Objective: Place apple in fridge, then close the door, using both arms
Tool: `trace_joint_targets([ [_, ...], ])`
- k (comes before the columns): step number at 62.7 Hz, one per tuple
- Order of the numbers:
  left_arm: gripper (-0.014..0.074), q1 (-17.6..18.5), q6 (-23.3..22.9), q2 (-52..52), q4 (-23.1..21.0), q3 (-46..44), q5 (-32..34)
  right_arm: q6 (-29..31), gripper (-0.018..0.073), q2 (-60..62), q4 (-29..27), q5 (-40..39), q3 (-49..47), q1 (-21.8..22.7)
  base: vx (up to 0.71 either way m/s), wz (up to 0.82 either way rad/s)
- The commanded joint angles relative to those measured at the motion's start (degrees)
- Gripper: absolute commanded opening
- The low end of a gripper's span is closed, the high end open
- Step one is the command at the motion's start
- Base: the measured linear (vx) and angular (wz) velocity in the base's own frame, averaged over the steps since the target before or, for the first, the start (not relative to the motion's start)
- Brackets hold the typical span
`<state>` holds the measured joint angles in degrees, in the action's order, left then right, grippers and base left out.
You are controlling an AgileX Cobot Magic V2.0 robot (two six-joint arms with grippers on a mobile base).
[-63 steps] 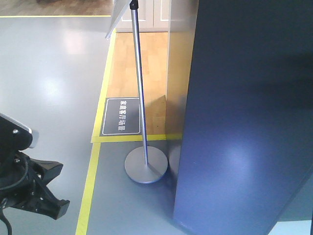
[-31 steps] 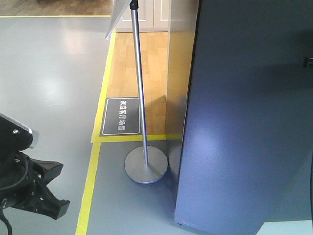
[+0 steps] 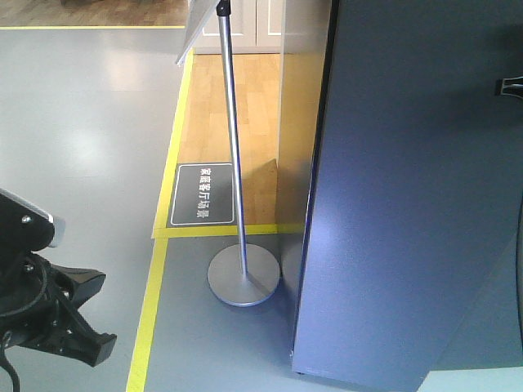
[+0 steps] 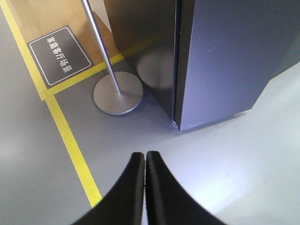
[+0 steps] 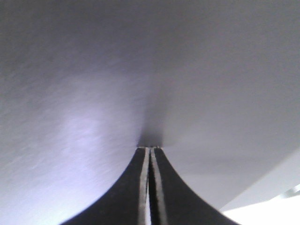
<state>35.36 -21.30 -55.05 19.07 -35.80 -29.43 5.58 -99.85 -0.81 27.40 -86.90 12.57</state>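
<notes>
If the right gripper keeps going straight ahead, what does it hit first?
The door: the shut right gripper points at its dark grey face, tips seemingly touching it already, though depth is hard to judge.

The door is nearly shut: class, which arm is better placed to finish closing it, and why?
The right. Its end effector, closed, has its tips at the door's dark outer face, seemingly pressing it. The left end effector, also closed, hangs over the floor, well clear of the fridge.

Grey floor [image 3: 82, 122], yellow tape [image 3: 149, 310], signpost [image 3: 232, 147]
</notes>
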Motion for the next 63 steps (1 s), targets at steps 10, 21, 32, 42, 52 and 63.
trace_joint_targets([
  [10,-0.0006,-0.1,-0.1,0.7,0.3,-1.5,3.3,7.1,-0.0003,-3.8,-9.9,-14.1,-9.4,-0.1,0.00,0.00],
  [21,-0.0006,-0.1,-0.1,0.7,0.3,-1.5,3.3,7.2,-0.0003,-5.7,-10.2,-18.3,-10.4,-0.1,0.00,0.00],
  [32,-0.0006,-0.1,-0.1,0.7,0.3,-1.5,3.2,7.1,-0.0003,-6.3,-10.2,-17.7,-10.4,-0.1,0.00,0.00],
  [42,-0.0006,-0.1,-0.1,0.7,0.3,-1.5,3.3,7.2,-0.0003,-5.3,-10.2,-13.8,-10.4,-0.1,0.00,0.00],
  [52,-0.0006,-0.1,-0.1,0.7,0.3,-1.5,3.3,7.3,-0.0003,-1.3,-10.8,-14.7,-5.0,-0.1,0.00,0.00],
  [63,-0.0006,-0.1,-0.1,0.7,0.3,-1.5,3.3,11.2,-0.0003,5.9,-10.8,-18.0,7.9,-0.1,0.00,0.00],
])
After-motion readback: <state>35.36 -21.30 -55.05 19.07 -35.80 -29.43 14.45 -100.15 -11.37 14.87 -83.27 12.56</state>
